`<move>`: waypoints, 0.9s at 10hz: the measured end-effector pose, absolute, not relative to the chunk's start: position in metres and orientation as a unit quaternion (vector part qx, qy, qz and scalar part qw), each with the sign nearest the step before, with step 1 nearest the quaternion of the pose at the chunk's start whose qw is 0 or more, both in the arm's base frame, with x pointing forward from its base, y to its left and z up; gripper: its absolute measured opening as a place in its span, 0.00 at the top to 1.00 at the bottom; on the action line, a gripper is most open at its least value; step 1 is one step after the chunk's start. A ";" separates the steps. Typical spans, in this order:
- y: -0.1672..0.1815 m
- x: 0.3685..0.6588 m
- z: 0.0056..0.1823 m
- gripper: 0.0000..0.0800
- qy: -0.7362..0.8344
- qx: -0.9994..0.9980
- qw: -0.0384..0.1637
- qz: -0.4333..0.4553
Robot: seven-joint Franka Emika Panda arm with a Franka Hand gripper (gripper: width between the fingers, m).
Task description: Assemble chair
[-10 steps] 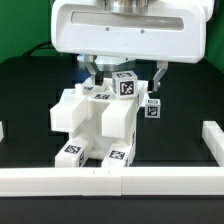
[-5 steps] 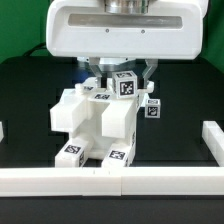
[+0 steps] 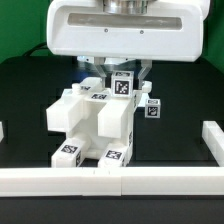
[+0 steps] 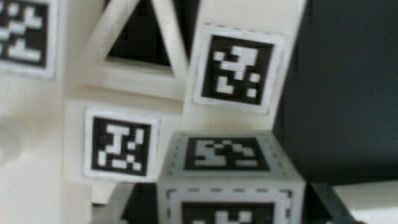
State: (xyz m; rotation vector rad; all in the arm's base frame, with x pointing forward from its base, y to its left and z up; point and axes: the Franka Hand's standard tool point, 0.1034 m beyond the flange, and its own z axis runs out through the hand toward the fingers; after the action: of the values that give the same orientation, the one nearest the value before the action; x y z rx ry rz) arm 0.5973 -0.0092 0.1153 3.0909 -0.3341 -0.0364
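Since a second ago the gripper has narrowed its fingers around the tagged top block of the chair, mid-frame. They pinch it now. Best to hold squarely and keep the block upright. Border rail lies along the bottom.

Black tabletop is filling most of the scene, with a white border rail running along the front edge. Green backdrop is peeking in at both top corners.

We're at a robotics lab bench here: black tabletop, white border rail fencing it in, square marker tags stuck on white plastic parts.
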 end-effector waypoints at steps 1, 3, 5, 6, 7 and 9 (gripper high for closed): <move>-0.009 0.597 0.115 0.65 -0.144 0.989 0.017 -0.011; -0.011 0.597 0.114 0.65 -0.208 0.978 0.013 -0.009; -0.012 0.597 0.113 0.65 -0.305 0.952 0.008 -0.006; -0.011 0.598 0.113 0.65 -0.344 0.939 0.007 -0.004; -0.011 0.598 0.113 0.65 -0.377 0.926 0.007 -0.003; -0.011 0.596 0.111 0.65 -0.454 0.891 0.003 -0.006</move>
State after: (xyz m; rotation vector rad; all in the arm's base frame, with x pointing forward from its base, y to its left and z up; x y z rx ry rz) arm 0.5958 -0.0115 0.1109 2.7929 -1.4242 -0.0185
